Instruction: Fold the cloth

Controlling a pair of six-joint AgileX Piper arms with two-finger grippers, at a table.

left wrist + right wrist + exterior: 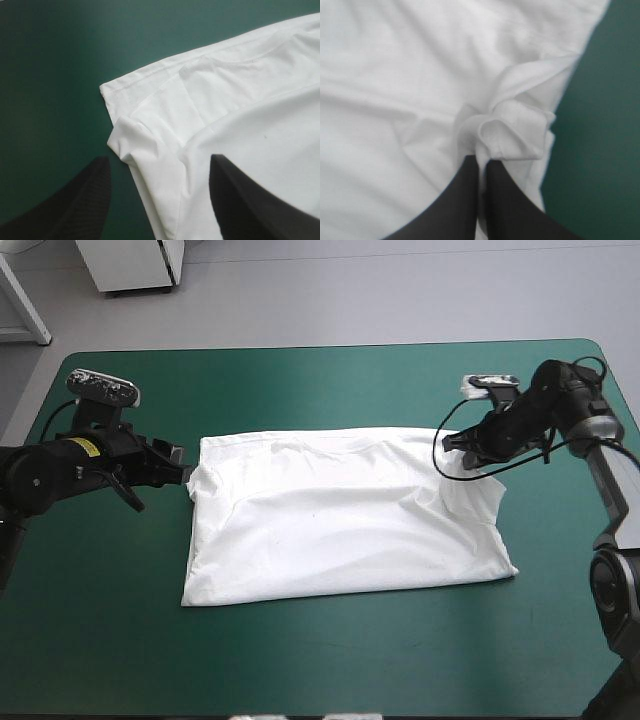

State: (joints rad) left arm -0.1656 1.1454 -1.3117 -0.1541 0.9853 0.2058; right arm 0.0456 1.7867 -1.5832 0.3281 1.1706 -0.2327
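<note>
Right end effector [482, 162] tight on T-shirt [340, 520] (perhaps a sleeve); left end effector [159, 159] open above its edge.

I'm seeing L arm [60, 465] showing black w/ a yellow label [82, 447]; R arm [545, 400] showing black w/ grey-silver links [598, 435]. L fingers [75, 205], R fingers [457, 205] are looking black, broad, fin-curved.

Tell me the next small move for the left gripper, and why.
Probably lower the left gripper to the T-shirt's edge: its fingers stand open above that edge, while the right gripper is already shut on a bunched fold at the opposite side.
</note>
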